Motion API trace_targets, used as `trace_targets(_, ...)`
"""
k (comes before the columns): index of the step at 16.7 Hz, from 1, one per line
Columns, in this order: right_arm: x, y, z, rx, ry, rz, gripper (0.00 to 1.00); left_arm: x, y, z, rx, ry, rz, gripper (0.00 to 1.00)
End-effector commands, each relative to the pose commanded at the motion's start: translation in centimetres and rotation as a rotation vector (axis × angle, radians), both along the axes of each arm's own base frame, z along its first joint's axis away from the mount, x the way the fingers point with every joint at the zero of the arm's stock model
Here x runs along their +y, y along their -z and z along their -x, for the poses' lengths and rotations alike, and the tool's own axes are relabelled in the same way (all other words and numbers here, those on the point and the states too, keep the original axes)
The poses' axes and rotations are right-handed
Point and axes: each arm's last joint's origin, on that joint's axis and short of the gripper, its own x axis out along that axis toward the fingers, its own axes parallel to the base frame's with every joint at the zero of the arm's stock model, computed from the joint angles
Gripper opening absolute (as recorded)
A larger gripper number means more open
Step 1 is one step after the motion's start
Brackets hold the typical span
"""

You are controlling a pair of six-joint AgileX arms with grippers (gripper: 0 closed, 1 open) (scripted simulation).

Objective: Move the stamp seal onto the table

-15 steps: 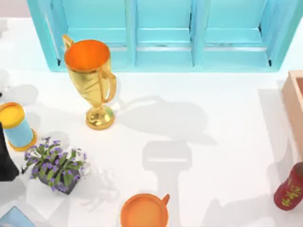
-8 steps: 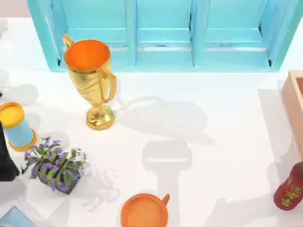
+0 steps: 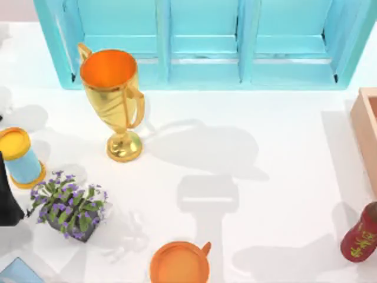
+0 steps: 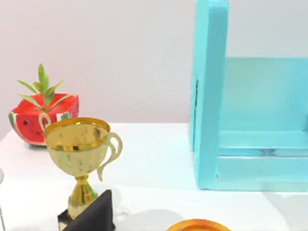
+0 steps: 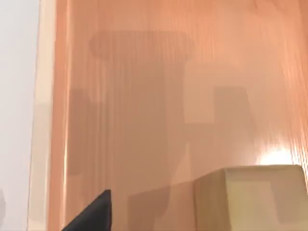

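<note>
The right claw point(image 5: 91, 214) is hanging over the wooden box point(image 5: 144, 96), where the stamp seal point(image 5: 250, 197) is sitting; I cannot tell its spread. Next, descending and pinching, then carrying it to the counter point(image 3: 265, 206).

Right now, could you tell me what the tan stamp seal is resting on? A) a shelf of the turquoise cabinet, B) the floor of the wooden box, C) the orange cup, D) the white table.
B: in the right wrist view the stamp seal stands on the orange-brown wood-grain floor of the wooden box, with the box's pale rim between it and the white table.
</note>
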Motion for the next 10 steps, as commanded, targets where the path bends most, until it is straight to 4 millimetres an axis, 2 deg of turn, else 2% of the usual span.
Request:
trace_targets(5,-3.4,-0.1,-6.2,0.442,0.006,-0.072,1.00,0.0,0.0,0.0,0.000,0.000,0.000,1.00)
trace_targets(8,-5.2,0.4,-8.5,0.601,0.001,-0.117,1.00,0.0,0.0,0.0,0.000,0.000,0.000,1.00)
trace_targets(10,-5.8,0.5,-9.3,0.656,-0.002,-0.135,1.00,0.0,0.0,0.0,0.000,0.000,0.000,1.00)
